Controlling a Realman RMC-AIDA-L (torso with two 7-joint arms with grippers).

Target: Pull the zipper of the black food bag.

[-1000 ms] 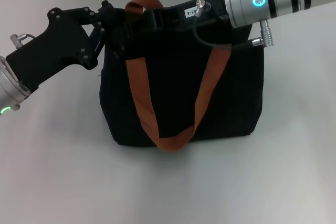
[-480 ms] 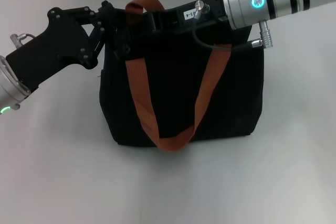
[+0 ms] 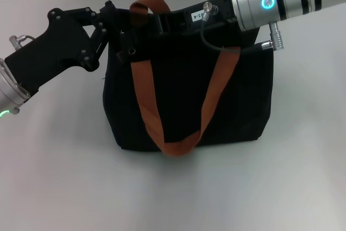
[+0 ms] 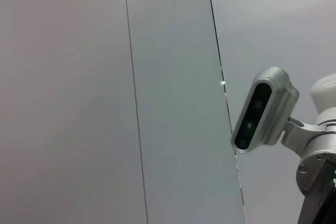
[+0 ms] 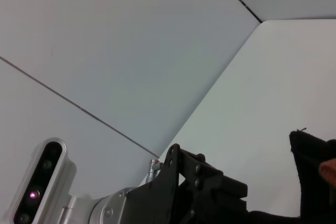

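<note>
Item: black food bag (image 3: 227,101), upright on your surface (image 3: 59,177); left tool (image 3: 123,44) braces its top corner, presumably to steady it. Right tool (image 3: 162,22) lies along the top edge where the zipper should run; tab unseen, and you cannot tell either tool's grip.

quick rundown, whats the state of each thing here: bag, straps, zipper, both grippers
black food bag: upright on the white table
orange-brown strap: draped down the bag's front
zipper: hidden behind the grippers
left gripper: at the bag's top left corner
right gripper: over the bag's top edge, close to the left gripper
</note>
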